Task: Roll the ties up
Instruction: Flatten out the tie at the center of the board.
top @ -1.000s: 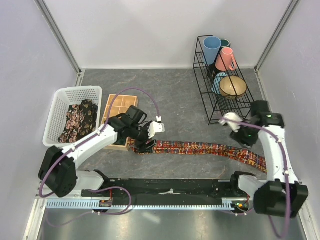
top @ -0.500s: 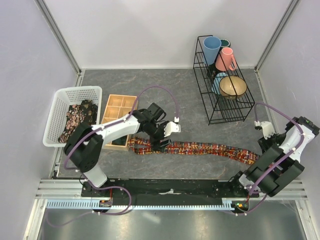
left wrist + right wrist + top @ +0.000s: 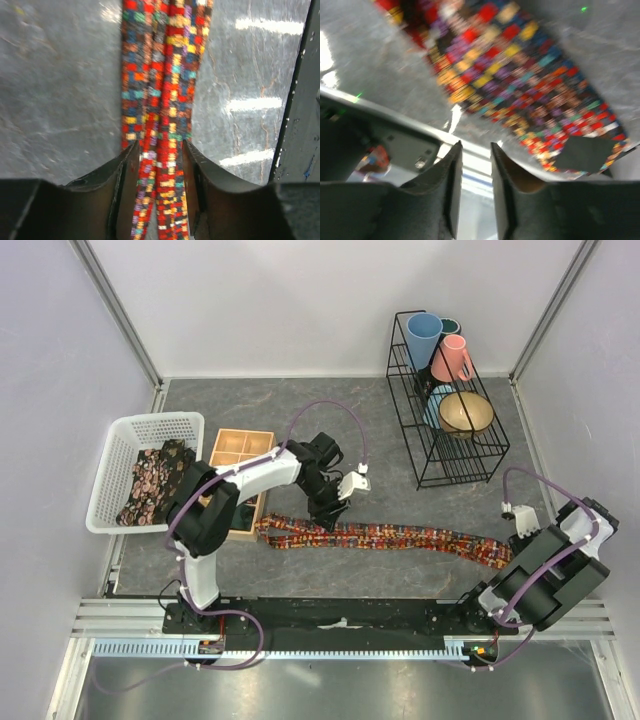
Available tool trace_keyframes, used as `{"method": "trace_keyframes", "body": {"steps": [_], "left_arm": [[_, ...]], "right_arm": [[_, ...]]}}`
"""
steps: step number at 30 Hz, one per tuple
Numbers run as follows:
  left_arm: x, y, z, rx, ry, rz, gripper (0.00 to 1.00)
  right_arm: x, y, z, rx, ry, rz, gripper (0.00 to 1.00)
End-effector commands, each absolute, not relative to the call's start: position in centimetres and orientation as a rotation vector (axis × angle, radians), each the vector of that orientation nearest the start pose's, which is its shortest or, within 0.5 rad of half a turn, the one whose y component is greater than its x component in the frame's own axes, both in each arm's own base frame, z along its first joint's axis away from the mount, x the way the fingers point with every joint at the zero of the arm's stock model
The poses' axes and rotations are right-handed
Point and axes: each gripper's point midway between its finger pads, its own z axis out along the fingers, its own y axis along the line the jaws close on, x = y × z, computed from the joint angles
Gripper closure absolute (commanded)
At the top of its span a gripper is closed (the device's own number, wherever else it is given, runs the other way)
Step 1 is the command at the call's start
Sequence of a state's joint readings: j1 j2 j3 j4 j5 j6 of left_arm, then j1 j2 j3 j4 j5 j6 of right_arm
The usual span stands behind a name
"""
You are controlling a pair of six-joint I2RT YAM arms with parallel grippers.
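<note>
One tie [image 3: 410, 535], a long band of small red, orange and yellow checks, lies flat across the table from left to right. Its left part is doubled over. My left gripper [image 3: 328, 515] stands on that doubled part. In the left wrist view both strands of the tie [image 3: 160, 75] run between the fingers and are not yet pinched by the left gripper [image 3: 160, 145]. My right gripper [image 3: 522, 540] hovers by the tie's wide right end. Its jaws [image 3: 475, 145] keep a narrow gap with nothing in it, and the tie's wide end [image 3: 520, 75] lies just beyond the fingertips.
A white basket [image 3: 150, 422] at the left holds more dark floral ties [image 3: 160, 478]. A wooden tray [image 3: 238, 455] with compartments sits beside it. A black wire rack [image 3: 445, 455] with cups and a bowl stands at the back right. The table's front rail [image 3: 395, 145] is under my right gripper.
My left gripper slid right along the tie's doubled end and its jaws narrowed over the fabric. My right arm folded back toward the right edge, and its jaws narrowed too.
</note>
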State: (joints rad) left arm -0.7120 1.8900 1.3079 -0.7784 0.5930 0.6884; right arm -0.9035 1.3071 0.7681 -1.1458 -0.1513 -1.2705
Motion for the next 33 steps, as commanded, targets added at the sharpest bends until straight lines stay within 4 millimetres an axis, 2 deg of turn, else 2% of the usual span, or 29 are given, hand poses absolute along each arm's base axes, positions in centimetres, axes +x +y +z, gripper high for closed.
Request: {"method": "trace_keyframes", "body": {"steps": [1, 4, 5, 8, 9, 11, 12, 13, 16, 20, 24, 28, 33], "left_arm": [[23.0, -30.3, 6.4, 1.884, 2.017, -0.993, 0.50], [23.1, -31.2, 7.4, 1.881, 1.958, -1.037, 0.45], [23.3, -31.4, 7.6, 1.874, 1.957, -1.041, 0.45], [23.8, -32.2, 8.2, 1.864, 1.931, -1.068, 0.44], [23.7, -32.4, 8.4, 1.868, 1.918, -1.074, 0.44], [23.6, -32.7, 8.6, 1.873, 1.887, -1.113, 0.42], [23.5, -32.9, 8.7, 1.875, 1.874, -1.128, 0.42], [23.1, -33.0, 8.5, 1.875, 1.870, -1.159, 0.40], [22.8, -33.0, 8.1, 1.865, 1.890, -1.189, 0.39], [22.8, -33.0, 7.7, 1.844, 1.906, -1.187, 0.39], [22.6, -33.1, 7.9, 1.836, 1.880, -1.202, 0.39], [22.3, -33.3, 8.2, 1.826, 1.861, -1.233, 0.38], [22.5, -33.0, 8.3, 1.781, 1.867, -1.290, 0.39]], "right_arm": [[11.1, -15.3, 3.2, -0.510, 2.928, 0.109, 0.67], [13.2, -15.4, 4.4, -0.504, 2.828, 0.119, 0.71], [14.5, -14.6, 5.0, -0.547, 2.735, 0.173, 0.71], [15.1, -12.6, 8.1, -0.594, 2.614, 0.323, 0.71], [15.1, -11.1, 9.4, -0.653, 2.551, 0.407, 0.69], [14.7, -9.8, 10.6, -0.696, 2.512, 0.491, 0.67], [14.6, -9.1, 11.2, -0.664, 2.506, 0.530, 0.65], [14.6, -9.0, 11.5, -0.659, 2.503, 0.514, 0.63], [13.9, -8.0, 11.0, -0.774, 2.491, 0.490, 0.58], [13.2, -5.6, 10.1, -0.907, 2.479, 0.535, 0.55], [13.3, -5.4, 10.3, -0.965, 2.492, 0.511, 0.44], [14.2, -4.6, 10.6, -1.007, 2.498, 0.503, 0.46], [14.8, -3.4, 9.6, -1.075, 2.511, 0.480, 0.50]]}}
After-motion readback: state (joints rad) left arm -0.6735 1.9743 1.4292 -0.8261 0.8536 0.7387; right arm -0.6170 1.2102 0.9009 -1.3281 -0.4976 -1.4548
